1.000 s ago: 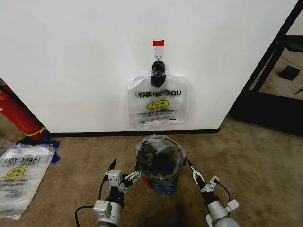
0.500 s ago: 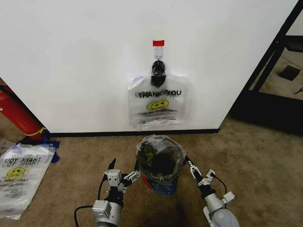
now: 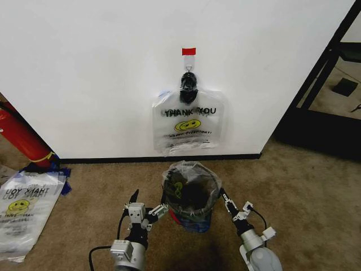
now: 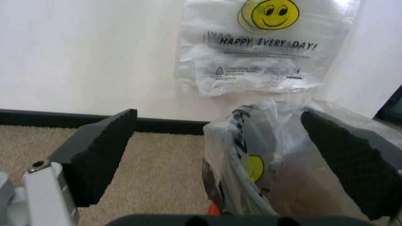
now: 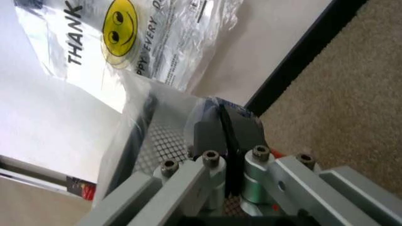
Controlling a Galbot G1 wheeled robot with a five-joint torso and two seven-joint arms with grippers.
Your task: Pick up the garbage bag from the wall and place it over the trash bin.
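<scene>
Thin see-through plastic, the garbage bag (image 3: 188, 129) hangs flat on the white wall (image 3: 101, 73) from a black clip (image 3: 188, 82), its long side running down toward the baseboard, directly above the trash bin (image 3: 192, 195). The bin, already lined with plastic, stands on brown carpet (image 3: 293, 180) between both arms. The left gripper (image 3: 143, 212) waits spread wide beside the rim; the right gripper (image 3: 227, 200) is pressed together against the rim's plastic. Either arm would have to reach up and forward.
</scene>
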